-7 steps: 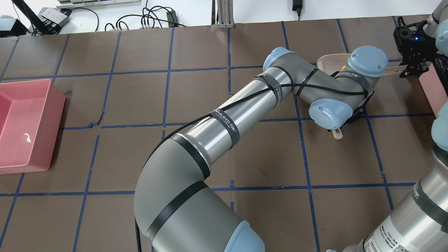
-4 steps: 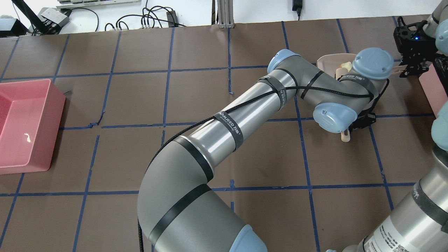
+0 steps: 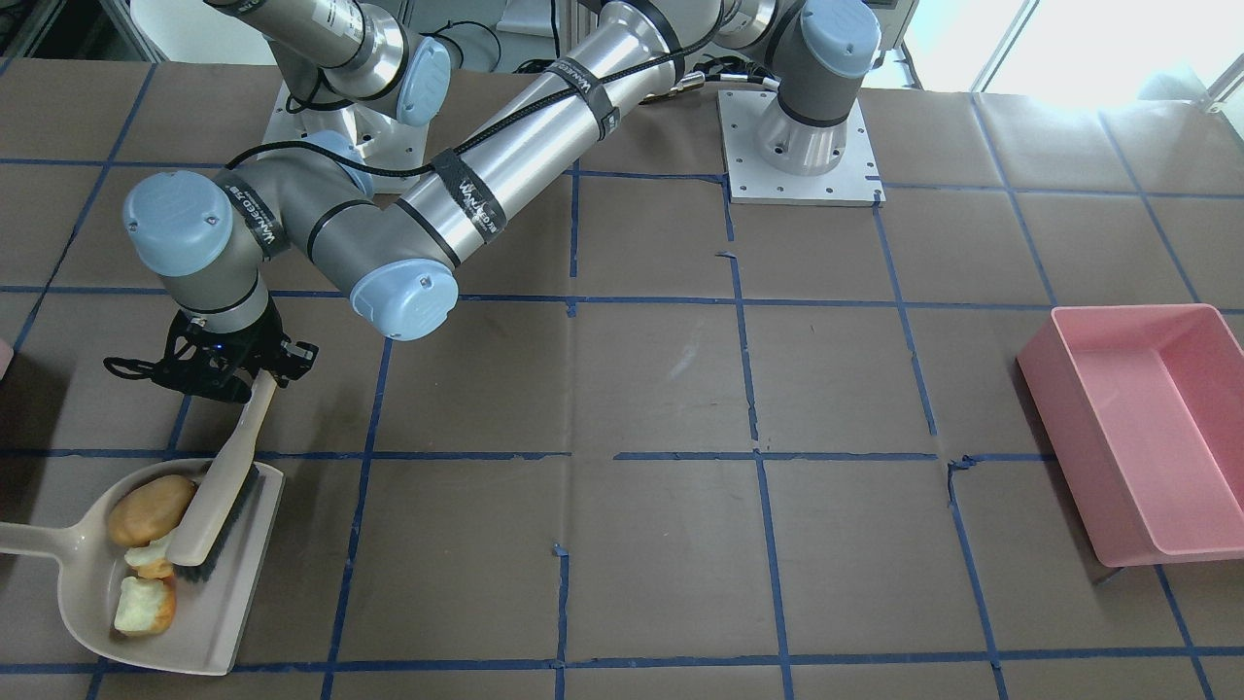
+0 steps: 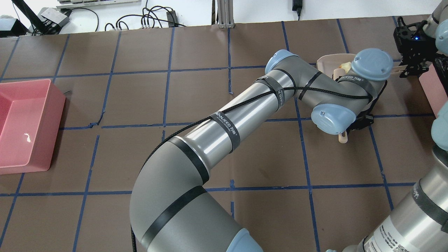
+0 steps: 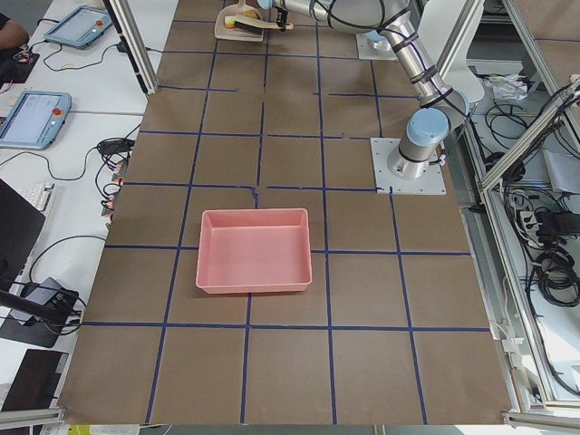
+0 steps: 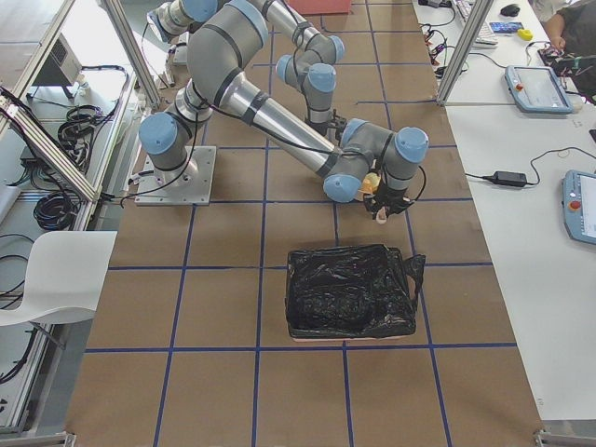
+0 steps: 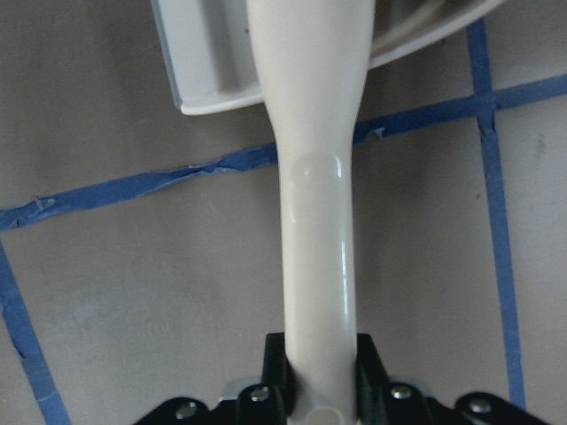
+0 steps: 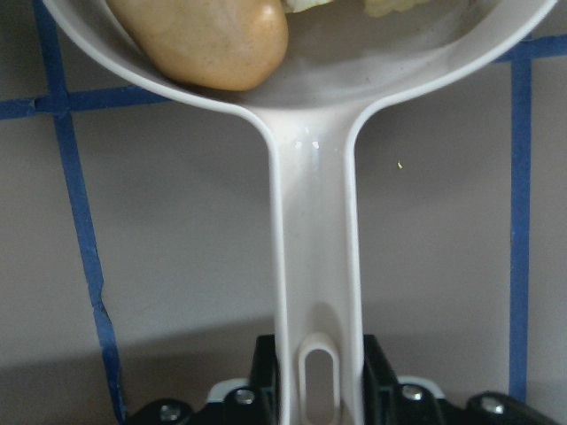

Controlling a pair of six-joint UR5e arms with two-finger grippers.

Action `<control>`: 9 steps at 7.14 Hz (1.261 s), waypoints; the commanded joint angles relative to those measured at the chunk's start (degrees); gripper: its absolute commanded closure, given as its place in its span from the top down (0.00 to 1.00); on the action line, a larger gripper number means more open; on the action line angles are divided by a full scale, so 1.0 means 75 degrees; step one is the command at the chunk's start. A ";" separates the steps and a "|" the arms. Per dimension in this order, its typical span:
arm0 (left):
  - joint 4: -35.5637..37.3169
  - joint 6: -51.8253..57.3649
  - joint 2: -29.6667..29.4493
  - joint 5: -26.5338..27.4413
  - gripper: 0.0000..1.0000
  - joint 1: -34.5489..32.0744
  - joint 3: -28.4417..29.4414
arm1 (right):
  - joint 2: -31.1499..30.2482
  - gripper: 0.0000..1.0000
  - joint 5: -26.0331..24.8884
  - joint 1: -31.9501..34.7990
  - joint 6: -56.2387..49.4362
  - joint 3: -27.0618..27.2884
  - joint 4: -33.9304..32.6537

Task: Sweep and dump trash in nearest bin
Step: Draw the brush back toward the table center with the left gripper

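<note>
The trash lies in a beige dustpan (image 3: pixel 209 622): a brown potato-like lump (image 3: pixel 151 508) and two pale bread pieces (image 3: pixel 146 605) (image 3: pixel 151 557). A beige brush (image 3: pixel 219 491) rests bristles-down in the pan against the trash. My left gripper (image 3: pixel 255 379) is shut on the brush handle (image 7: pixel 314 221). My right gripper (image 8: pixel 314 390) is shut on the dustpan handle (image 8: pixel 310 221), with the lump (image 8: pixel 208 40) just beyond it. The bin (image 4: pixel 432 89) shows as a pale pink sliver at the right edge of the overhead view, beside the right gripper (image 4: pixel 407 68).
A large pink tub (image 3: pixel 1137 428) stands far off on the table's other side. A container lined with a black bag (image 6: pixel 349 291) sits close to the dustpan in the exterior right view. The left arm (image 4: pixel 227 119) stretches across the middle of the table.
The left wrist and brush shifted slightly to the right over the dustpan, then eased back a little. A pale trash piece now shows beside the wrist. The right gripper has not moved.
</note>
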 commanded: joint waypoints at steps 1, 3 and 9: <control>0.0001 -0.0230 0.0368 0.0297 0.00 0.0044 -0.0452 | 0.0035 0.00 0.0064 -0.0012 0.0046 0.0011 0.0000; -0.0162 -0.0172 0.0800 0.0774 0.00 0.0347 -0.1001 | 0.0024 0.00 0.0065 -0.0012 0.0058 0.0000 0.0000; 0.0850 0.0238 0.5920 0.0789 0.00 0.1216 -0.8588 | -0.0174 0.00 0.0332 -0.0292 0.0700 -0.0012 0.0315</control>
